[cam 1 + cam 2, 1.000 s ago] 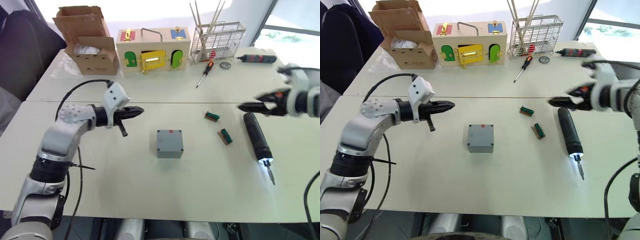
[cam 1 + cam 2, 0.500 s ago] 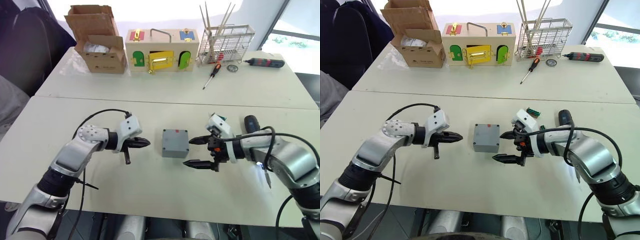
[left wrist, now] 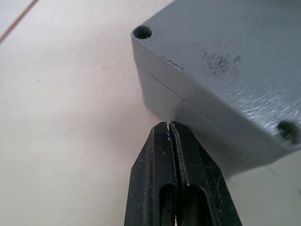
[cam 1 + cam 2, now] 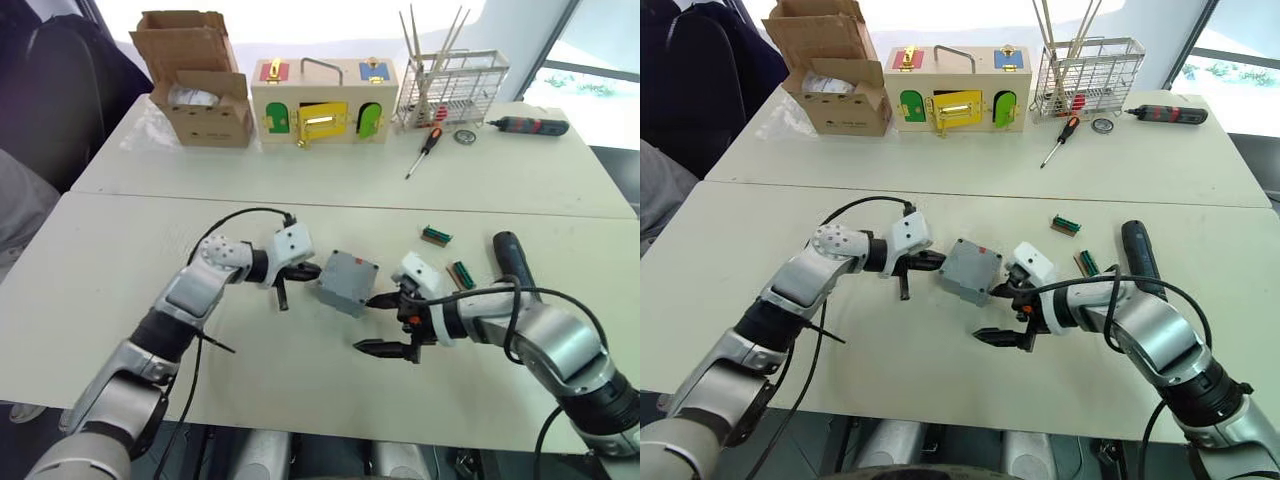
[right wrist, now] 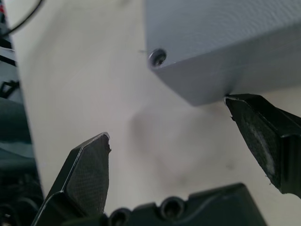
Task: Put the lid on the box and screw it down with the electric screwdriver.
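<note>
The grey box (image 4: 348, 283) sits turned at an angle mid-table. The lid (image 3: 221, 42) lies on top of it, with a thin seam under it and holes at its corners. My left gripper (image 4: 312, 270) is shut and empty, its tip (image 3: 169, 126) against the box's left side. My right gripper (image 4: 365, 323) is open at the box's near right corner. One of its fingers (image 5: 263, 136) touches the bottom edge there and the other (image 5: 89, 174) hangs free over the table. The black electric screwdriver (image 4: 510, 258) lies to the right, partly behind my right arm.
Two small green parts (image 4: 435, 236) (image 4: 461, 274) lie between the box and the screwdriver. At the back stand a cardboard box (image 4: 195, 90), a wooden box with coloured doors (image 4: 320, 100) and a wire rack (image 4: 452, 85). Near the rack lie a red-handled screwdriver (image 4: 427, 150) and a slim black tool (image 4: 530, 125).
My left gripper slid right until it met the box. The right gripper came in from the far right to the box's near corner. The box has turned at an angle.
</note>
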You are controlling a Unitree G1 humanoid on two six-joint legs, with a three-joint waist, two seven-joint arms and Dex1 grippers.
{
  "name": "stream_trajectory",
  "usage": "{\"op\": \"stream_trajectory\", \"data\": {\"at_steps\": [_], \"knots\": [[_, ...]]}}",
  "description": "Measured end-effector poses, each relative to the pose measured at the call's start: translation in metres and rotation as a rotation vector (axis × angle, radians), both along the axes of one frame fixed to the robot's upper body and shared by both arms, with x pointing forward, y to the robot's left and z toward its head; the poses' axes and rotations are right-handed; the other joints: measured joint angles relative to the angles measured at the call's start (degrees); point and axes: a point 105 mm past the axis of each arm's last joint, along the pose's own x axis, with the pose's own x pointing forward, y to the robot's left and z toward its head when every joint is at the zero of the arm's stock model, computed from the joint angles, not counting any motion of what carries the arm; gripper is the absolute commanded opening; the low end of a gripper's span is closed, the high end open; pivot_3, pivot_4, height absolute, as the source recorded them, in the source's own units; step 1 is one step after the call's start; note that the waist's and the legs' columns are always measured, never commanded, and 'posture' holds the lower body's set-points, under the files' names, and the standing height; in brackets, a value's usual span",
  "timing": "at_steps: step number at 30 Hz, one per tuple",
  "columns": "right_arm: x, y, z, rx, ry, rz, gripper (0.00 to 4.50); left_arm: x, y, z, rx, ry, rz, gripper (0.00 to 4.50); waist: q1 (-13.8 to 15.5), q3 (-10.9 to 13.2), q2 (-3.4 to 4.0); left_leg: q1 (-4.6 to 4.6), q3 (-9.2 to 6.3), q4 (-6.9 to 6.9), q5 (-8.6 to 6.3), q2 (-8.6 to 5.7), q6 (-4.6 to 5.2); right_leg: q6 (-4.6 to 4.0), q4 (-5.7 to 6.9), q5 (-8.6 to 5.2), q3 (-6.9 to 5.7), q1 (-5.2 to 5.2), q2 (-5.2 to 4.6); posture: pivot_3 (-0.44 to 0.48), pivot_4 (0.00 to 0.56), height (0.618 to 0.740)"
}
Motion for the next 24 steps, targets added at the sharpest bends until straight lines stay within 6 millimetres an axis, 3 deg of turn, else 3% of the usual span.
{"op": "stream_trajectory", "data": {"at_steps": [5,10,14,18,24], "knots": [[-0.002,-0.001,0.001,-0.018,-0.007,0.000,4.48,0.000,0.001,0.001,0.012,-0.018,-0.014,0.00,-0.1,0.0,0.01,0.00,0.00,0.01,0.00,0.00,0.01,0.00,0.01,0.00,0.00,0.00,0.00,0.000,0.150,0.735],[0.010,-0.037,0.017,-0.151,-0.099,-0.028,4.48,-0.009,0.037,-0.007,0.113,-0.002,0.031,0.00,-0.2,0.0,0.01,0.00,0.00,0.00,-0.04,0.01,0.06,0.01,0.01,0.00,-0.01,-0.01,0.01,0.000,0.150,0.735],[0.030,-0.057,0.016,-0.224,-0.155,-0.055,4.48,-0.029,0.041,-0.003,0.102,0.034,0.021,0.00,-0.1,0.0,0.00,0.00,0.00,0.04,-0.04,0.01,0.07,0.01,0.01,0.00,0.01,0.03,0.01,0.000,0.150,0.735],[0.045,-0.048,0.010,-0.198,-0.185,-0.022,4.48,-0.046,0.029,0.000,0.059,0.073,-0.004,0.00,-0.2,0.0,0.00,0.00,0.00,0.05,-0.05,0.02,0.08,0.01,0.02,0.00,0.02,0.03,0.01,0.000,0.150,0.735],[0.049,-0.026,0.008,-0.132,-0.182,0.062,4.48,-0.045,0.014,-0.004,0.026,0.086,0.014,0.00,0.1,0.0,0.00,0.00,-0.02,0.09,-0.04,0.01,0.08,0.01,0.01,0.00,0.01,0.06,0.03,0.000,0.150,0.735]]}}
